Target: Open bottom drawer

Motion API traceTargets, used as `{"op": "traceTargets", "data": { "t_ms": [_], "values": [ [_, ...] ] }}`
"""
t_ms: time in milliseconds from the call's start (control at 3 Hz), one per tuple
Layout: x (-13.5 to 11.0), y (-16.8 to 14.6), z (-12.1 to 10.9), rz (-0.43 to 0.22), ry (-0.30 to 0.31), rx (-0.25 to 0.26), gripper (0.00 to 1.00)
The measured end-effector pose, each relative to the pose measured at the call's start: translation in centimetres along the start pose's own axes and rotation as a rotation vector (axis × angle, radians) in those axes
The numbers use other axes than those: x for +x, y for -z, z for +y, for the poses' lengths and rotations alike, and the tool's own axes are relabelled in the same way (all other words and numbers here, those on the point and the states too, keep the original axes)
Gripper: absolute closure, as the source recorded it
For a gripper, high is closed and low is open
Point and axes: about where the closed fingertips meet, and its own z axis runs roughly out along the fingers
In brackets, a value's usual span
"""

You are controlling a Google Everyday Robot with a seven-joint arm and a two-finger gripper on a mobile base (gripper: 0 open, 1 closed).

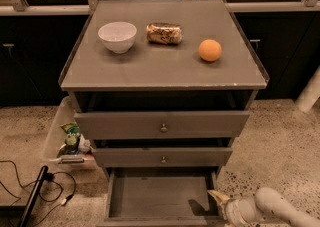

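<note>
Bottom drawer [155,197] is seen pulled well out from the foot of the grey cabinet [165,71], so that its bare inner floor is exposed from above. Its front panel is cut off by the lower edge of the view, and its knob is not seen. Above it, the middle drawer [200,157] and the top drawer [200,122] are shown pushed in, each with a small round knob at its centre.

The gripper [218,197] is found at the right front corner of the drawer, low and just beside the right side wall, with its pale tip pointed towards the drawer's inside. Whether it is spread or pressed together cannot be told. The pale arm [272,208] is seen running off to the lower right corner.

On the cabinet top, a white bowl [117,36] is placed towards the left edge, a can [164,33] is laid on its side near the middle, and an orange [210,50] is set towards the right edge. A clear bin [54,138] is stood on the floor at the cabinet's left side, and a black cable [15,183] is trailed across the floor near it.
</note>
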Motion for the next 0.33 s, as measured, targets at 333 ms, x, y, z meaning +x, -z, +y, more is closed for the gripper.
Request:
{"op": "traceTargets", "data": {
  "t_ms": [333],
  "values": [
    [-2.50, 2.08, -0.44, -0.007, 0.067, 0.006, 0.00]
  ]
}}
